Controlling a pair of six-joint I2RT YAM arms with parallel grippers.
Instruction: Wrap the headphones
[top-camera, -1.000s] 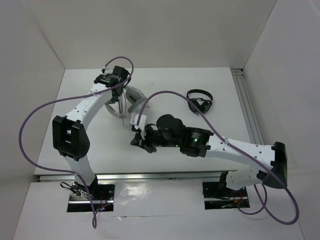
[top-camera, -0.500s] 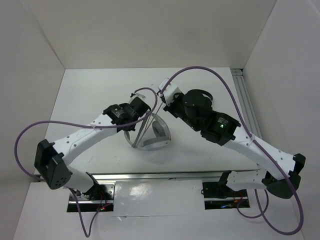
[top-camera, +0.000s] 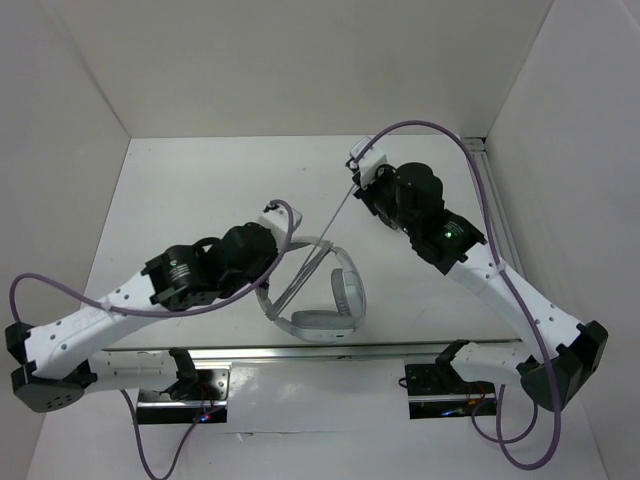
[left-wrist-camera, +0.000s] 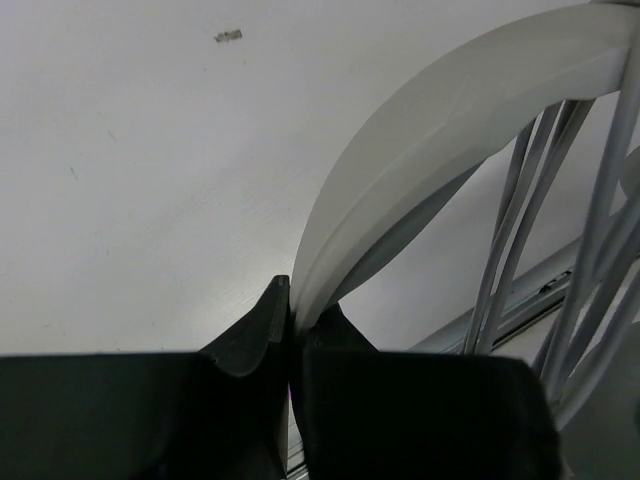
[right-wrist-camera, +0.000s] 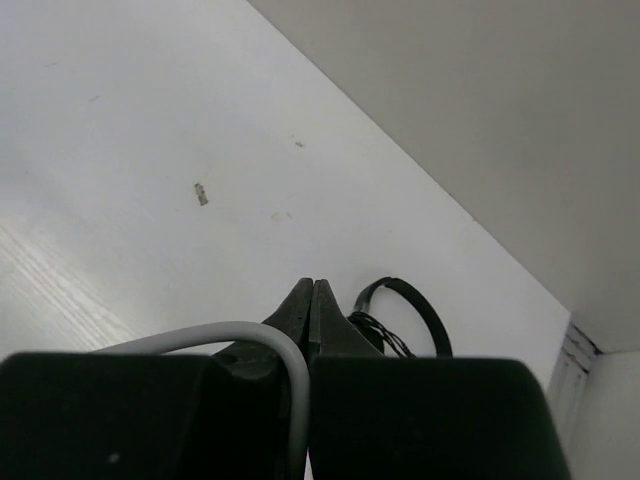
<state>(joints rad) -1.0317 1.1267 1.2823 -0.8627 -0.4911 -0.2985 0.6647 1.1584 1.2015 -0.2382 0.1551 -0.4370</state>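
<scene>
Headphones (top-camera: 344, 296) grip: my left end effector (left-wrist-camera: 292, 325) is pinched tight on the edge of the wide pale headband (left-wrist-camera: 420, 130), which arches up and off to the right from my fingertips.
Next to that grip: a few runs of thin grey cable (left-wrist-camera: 520, 230) cross the hoop just right of the band.
Right end effector (right-wrist-camera: 312, 300): squeezed closed on that same cable, which curls out of the left side of the fingers.
Cable from above: pulled into one straight diagonal from my right end effector down-left to the headband.
Where the headphones are: around the middle of the desk (top-camera: 180, 200), between my two arms, cups toward the near side. Honestly can't tell if the cups are resting on the desk or lifted a bit.
Further out: a smaller pair of black headphones (right-wrist-camera: 378, 325) lies on the desk just past my right fingertips, close to the back wall.
</scene>
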